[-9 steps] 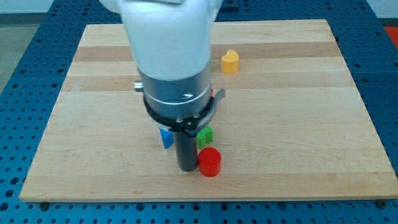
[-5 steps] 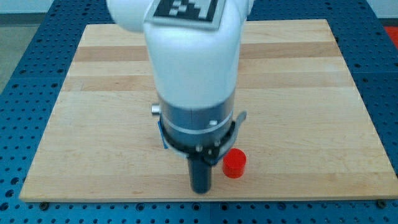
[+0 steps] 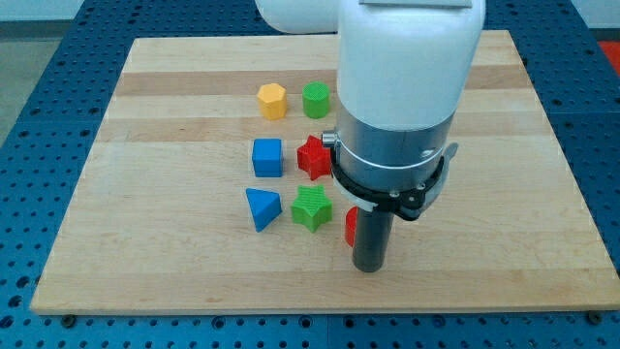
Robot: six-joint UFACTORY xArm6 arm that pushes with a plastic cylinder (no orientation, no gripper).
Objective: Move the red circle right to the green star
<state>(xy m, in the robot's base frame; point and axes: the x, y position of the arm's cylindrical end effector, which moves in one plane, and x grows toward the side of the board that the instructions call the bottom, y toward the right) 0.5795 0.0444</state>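
The red circle [image 3: 351, 226] is mostly hidden behind my rod; only its left edge shows, just right of the green star [image 3: 311, 207]. My tip [image 3: 369, 267] rests on the board at the view's bottom, directly in front of the red circle and right of the green star. The arm's white body covers the board's upper right.
A blue triangle [image 3: 261, 208] lies left of the green star. A blue cube [image 3: 267, 157] and a red star [image 3: 313, 157] sit above them. A yellow hexagon [image 3: 272, 100] and a green cylinder [image 3: 316, 99] lie nearer the view's top. The wooden board [image 3: 145, 194] ends just below my tip.
My arm moved right along the view's bottom. The red circle moved up and now sits behind the rod, beside the green star. The blocks on the left have come into sight.
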